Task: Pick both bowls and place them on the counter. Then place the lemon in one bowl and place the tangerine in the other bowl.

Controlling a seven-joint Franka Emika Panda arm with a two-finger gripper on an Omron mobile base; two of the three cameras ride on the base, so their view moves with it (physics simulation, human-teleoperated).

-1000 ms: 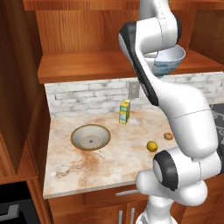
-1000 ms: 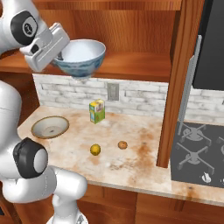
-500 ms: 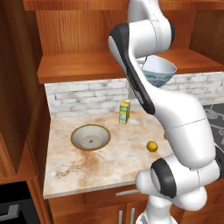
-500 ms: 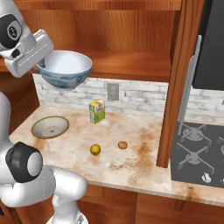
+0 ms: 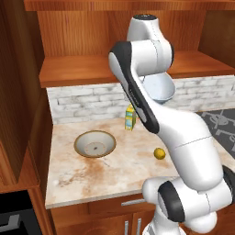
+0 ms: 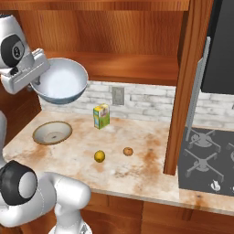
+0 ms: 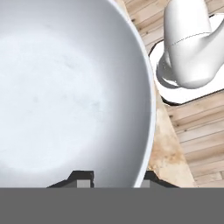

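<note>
Two bowls are in the kitchen. The white bowl (image 6: 61, 86), deep and blue-patterned outside, hangs tilted in the air above the counter (image 6: 151, 137), in front of the wooden shelf (image 6: 132, 68). The gripper (image 6: 33, 82) pinches its rim at one side, jaws narrow with the bowl's wall between them; in the hand view the white bowl (image 7: 65, 92) has a dark fingertip (image 7: 83, 178) inside its rim and the other outside. From the left base view the white bowl (image 5: 160, 89) shows just beside the arm (image 5: 147, 105).

The tan bowl (image 6: 52, 132) sits upright on the counter's left part, well apart from the fruit. The lemon (image 6: 99, 156) lies near the counter's front, with the tangerine (image 6: 128, 151) just beside it, not touching. A yellow-green carton (image 6: 101, 116) stands upright near the brick backsplash (image 6: 146, 103), between the tan bowl and the fruit. A black stove (image 6: 208, 162) adjoins the counter past a wooden post (image 6: 183, 87).
</note>
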